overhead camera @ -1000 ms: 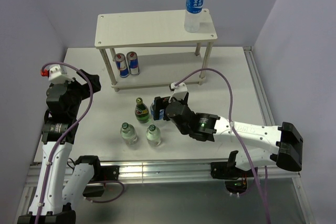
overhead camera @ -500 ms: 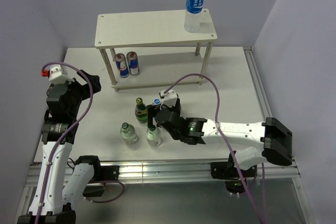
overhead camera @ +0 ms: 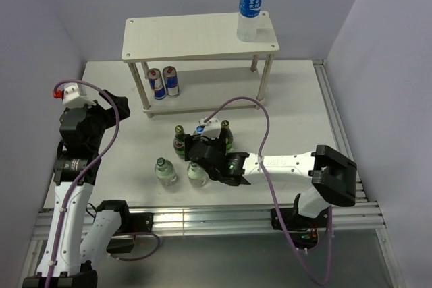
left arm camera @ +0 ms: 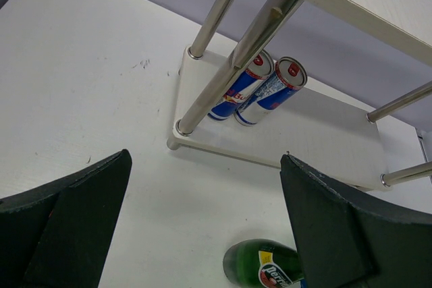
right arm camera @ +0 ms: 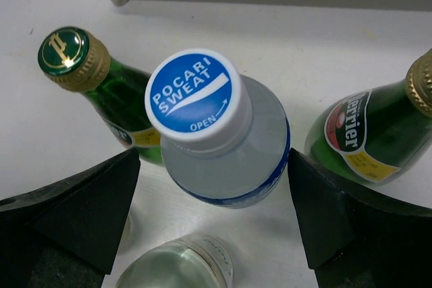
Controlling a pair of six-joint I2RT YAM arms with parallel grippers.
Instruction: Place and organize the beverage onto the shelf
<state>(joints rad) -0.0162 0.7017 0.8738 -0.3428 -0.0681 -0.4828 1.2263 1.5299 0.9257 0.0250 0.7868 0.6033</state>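
Observation:
The shelf [overhead camera: 196,37] stands at the back with a Pocari Sweat bottle [overhead camera: 249,6] on the right of its top board and two Red Bull cans [overhead camera: 163,83] on its lower board [left arm camera: 317,126]. My right gripper [overhead camera: 200,146] is open, its fingers [right arm camera: 74,214] either side of a second blue-capped Pocari Sweat bottle [right arm camera: 216,133] on the table, with a gap on the left. Two green Perrier bottles [overhead camera: 179,141] [overhead camera: 226,134] flank it. My left gripper [overhead camera: 84,121] is open and empty at the table's left.
Two clear bottles [overhead camera: 164,171] [overhead camera: 196,174] stand near the front edge, one just below the right gripper [right arm camera: 179,264]. The right arm's cable [overhead camera: 263,109] loops over the table in front of the shelf's right leg. Purple walls close in both sides.
My right arm has swung left and its gripper has come down around the Pocari bottle among the green bottles. The second green bottle now shows. The left arm has not moved.

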